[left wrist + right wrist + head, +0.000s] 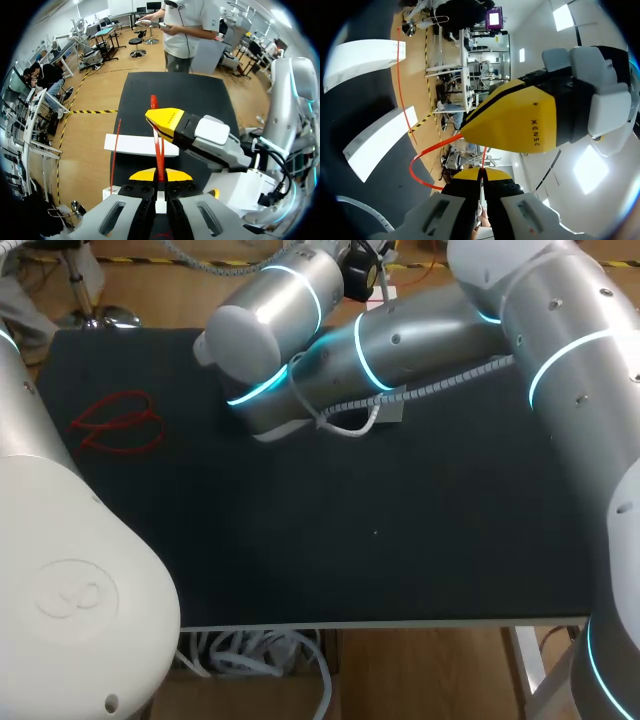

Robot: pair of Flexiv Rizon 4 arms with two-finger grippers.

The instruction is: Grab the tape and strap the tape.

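Left wrist view: red tape pinched in left claw, tips pressed together; right claw pinches a strand too. Its loops seemingly trail onto the surface. Grab judged done; strapping left to do.

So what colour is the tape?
The tape is red, a thin plain strip; the left wrist view shows it best.

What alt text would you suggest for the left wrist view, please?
The left gripper is shut on a red tape running ahead over the black table. The right gripper meets the tape just ahead, near a white strip.
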